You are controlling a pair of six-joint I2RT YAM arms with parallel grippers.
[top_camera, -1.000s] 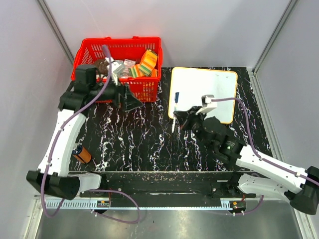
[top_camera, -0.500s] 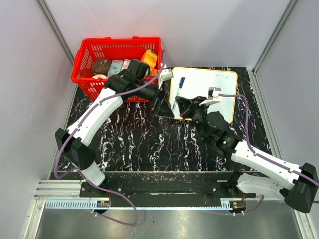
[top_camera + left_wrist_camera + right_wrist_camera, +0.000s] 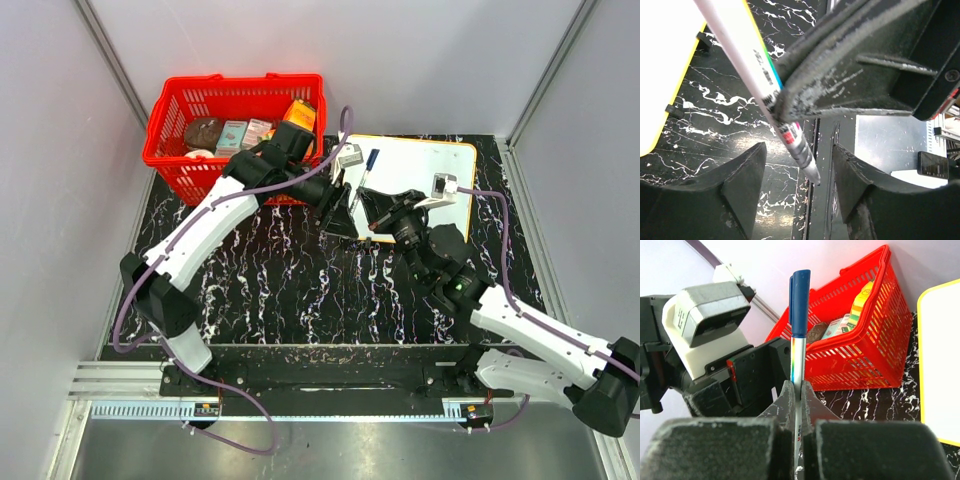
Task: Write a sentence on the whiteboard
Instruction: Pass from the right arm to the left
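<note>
From above, the whiteboard (image 3: pixel 415 190) lies flat on the black marbled table (image 3: pixel 260 280). Both arms meet at its left edge, and the red basket (image 3: pixel 240 82) of packets stands just left of it. The right wrist view shows the right gripper (image 3: pixel 799 390) clamped tight on a marker (image 3: pixel 800 305), blue cap upward, with the basket behind. The left wrist view shows the left gripper (image 3: pixel 799 150), its fingers apart on either side of the marker's tail without touching it. The right gripper's fingers block much of that view.
</note>
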